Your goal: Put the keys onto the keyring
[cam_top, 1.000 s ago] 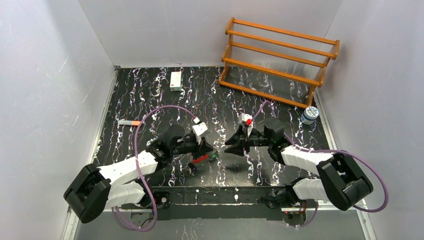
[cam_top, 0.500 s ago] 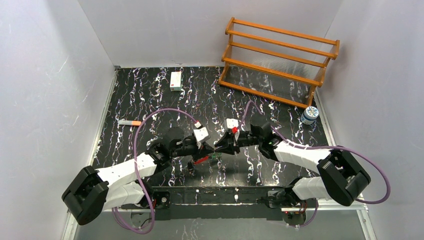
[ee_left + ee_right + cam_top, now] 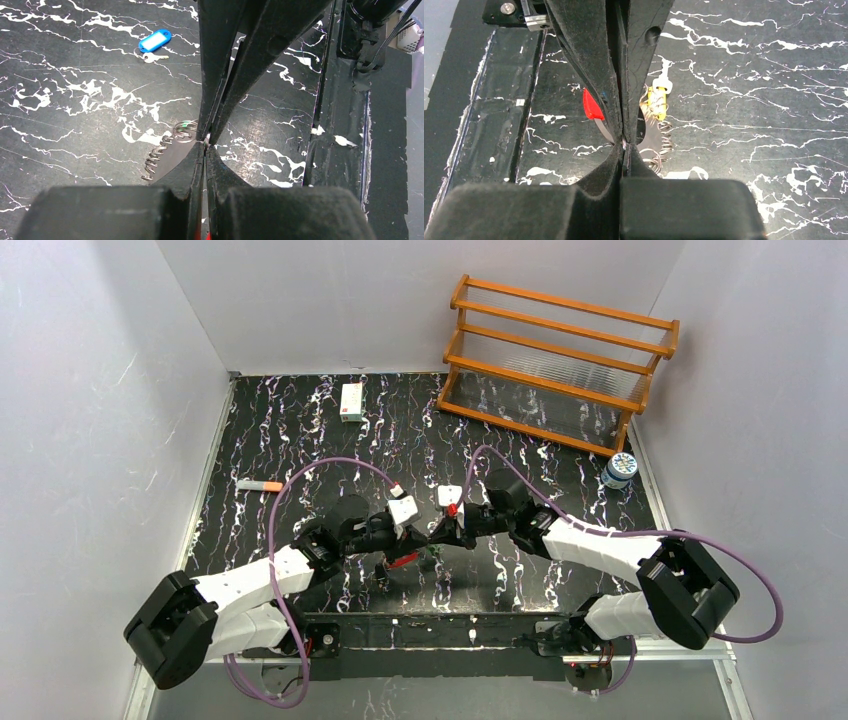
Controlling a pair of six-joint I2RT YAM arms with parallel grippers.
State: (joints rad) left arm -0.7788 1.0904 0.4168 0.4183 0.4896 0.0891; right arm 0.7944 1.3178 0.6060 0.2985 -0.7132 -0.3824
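- blue key [image 3: 155, 41] lies loose on the table [image 3: 300, 440], apart from the ring;
- left gripper [image 3: 413, 537] clamped tight on the keyring [image 3: 403, 559] wire;
- right gripper [image 3: 437, 535] pinched shut on the same wire, seemingly; the step looks like passing the keyring from left to right; next, the left gripper lets go.

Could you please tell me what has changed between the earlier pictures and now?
The right tool swung left toward the left tool and closed from open to shut, apparently pinching the keyring. The left tool stayed clamped on the keyring; the white box, marker and wooden rack did not move.
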